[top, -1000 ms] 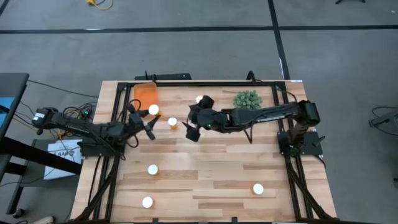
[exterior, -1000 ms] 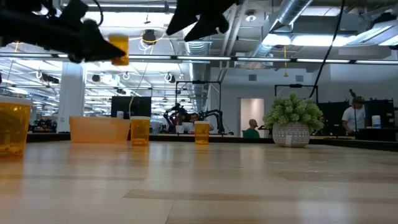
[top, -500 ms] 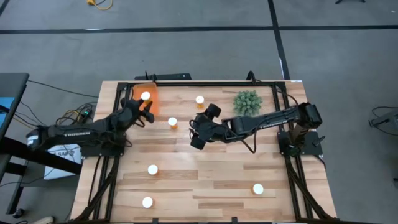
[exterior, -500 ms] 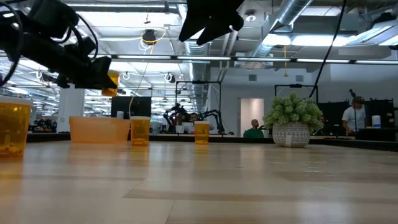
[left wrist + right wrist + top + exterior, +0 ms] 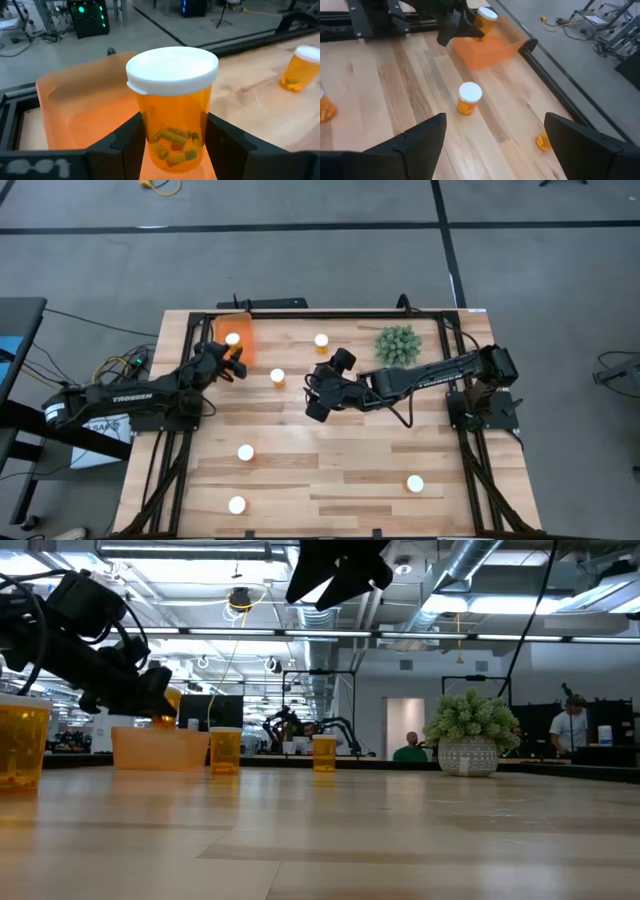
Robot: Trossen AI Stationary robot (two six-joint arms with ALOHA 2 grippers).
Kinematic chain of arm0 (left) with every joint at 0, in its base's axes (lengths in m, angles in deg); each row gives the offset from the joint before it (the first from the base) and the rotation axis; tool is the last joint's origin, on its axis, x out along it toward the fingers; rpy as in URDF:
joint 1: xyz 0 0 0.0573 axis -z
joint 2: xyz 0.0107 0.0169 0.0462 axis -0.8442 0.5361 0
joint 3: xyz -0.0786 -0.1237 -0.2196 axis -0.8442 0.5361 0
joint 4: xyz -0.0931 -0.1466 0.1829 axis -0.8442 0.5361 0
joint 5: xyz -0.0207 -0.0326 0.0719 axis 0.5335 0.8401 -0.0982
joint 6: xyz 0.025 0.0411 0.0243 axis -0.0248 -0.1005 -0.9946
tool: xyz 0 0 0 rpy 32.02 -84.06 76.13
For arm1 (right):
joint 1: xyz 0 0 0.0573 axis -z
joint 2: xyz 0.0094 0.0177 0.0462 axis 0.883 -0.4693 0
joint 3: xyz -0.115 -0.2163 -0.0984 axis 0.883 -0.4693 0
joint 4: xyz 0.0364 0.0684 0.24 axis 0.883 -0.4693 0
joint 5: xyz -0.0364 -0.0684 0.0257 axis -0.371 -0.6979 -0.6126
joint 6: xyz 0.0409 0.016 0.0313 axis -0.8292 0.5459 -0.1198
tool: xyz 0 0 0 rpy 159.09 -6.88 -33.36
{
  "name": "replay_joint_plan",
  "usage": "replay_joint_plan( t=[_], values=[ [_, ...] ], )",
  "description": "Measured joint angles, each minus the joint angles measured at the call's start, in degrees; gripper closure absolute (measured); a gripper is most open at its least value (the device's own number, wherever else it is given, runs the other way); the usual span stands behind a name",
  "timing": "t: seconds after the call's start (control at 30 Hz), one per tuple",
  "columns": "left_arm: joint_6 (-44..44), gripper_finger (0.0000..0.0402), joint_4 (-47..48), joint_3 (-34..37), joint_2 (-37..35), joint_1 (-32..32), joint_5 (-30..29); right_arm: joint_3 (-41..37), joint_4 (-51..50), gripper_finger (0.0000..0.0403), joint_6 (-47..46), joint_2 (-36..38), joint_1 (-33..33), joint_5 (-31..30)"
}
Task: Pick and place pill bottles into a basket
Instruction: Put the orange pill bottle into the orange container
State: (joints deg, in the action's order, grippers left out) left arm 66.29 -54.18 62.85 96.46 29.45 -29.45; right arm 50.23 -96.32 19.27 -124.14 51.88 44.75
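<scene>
A pill bottle [image 5: 172,115] is clamped upright in the left gripper [image 5: 232,360], directly over the basket [image 5: 75,107]. The right gripper [image 5: 322,390] is held open and empty, well apart.

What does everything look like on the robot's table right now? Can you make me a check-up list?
Surface: wooden table, bare between items.
Job's things: orange basket at the far left corner; five pill bottles standing on the table; one pill bottle held above the basket.
Clutter: green spiky plant in a pot.
Grippers: left gripper shut on the held bottle; right gripper open, empty, above mid-table.
Cables: wires beside the left arm.
Surroundings: grey floor; people far behind.
</scene>
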Motion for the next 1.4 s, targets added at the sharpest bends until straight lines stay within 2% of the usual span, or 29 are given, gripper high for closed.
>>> replay_joint_plan(
  t=[0.23,0.57,0.93,1.07,1.17,1.33,1.4],
  values=[
    [-0.2,0.0227,-0.5,0.0,1.8,-0.4,-0.4,0.0,0.8,0.0074,0.0,0.0,0.0,0.0],
    [-0.3,0.0176,-0.4,0.1,1.9,-0.4,0.3,0.0,0.8,0.0074,-0.3,0.0,-0.2,0.0],
    [-0.4,0.0175,-0.9,0.2,1.9,-0.4,0.7,0.0,0.8,0.0074,-0.4,0.0,-0.3,0.0],
    [-3.1,0.0176,-1.2,-0.9,1.8,-0.4,1.1,0.0,0.6,0.0074,-0.3,0.0,-0.4,0.0],
    [-4.7,0.0176,-2.5,-4.6,0.8,-0.4,7.3,0.0,-0.6,0.0074,-0.4,-0.1,-0.7,0.0],
    [-4.8,0.0176,-1.2,-10.4,-0.1,1.8,26.3,0.0,-4.1,0.0074,-1.6,-0.1,-2.3,-2.5],
    [-4.7,0.0176,-0.3,-11.9,-0.2,3.9,31.4,-0.3,-5.1,0.0074,-2.5,-0.1,-3.0,-2.7]
  ],
)
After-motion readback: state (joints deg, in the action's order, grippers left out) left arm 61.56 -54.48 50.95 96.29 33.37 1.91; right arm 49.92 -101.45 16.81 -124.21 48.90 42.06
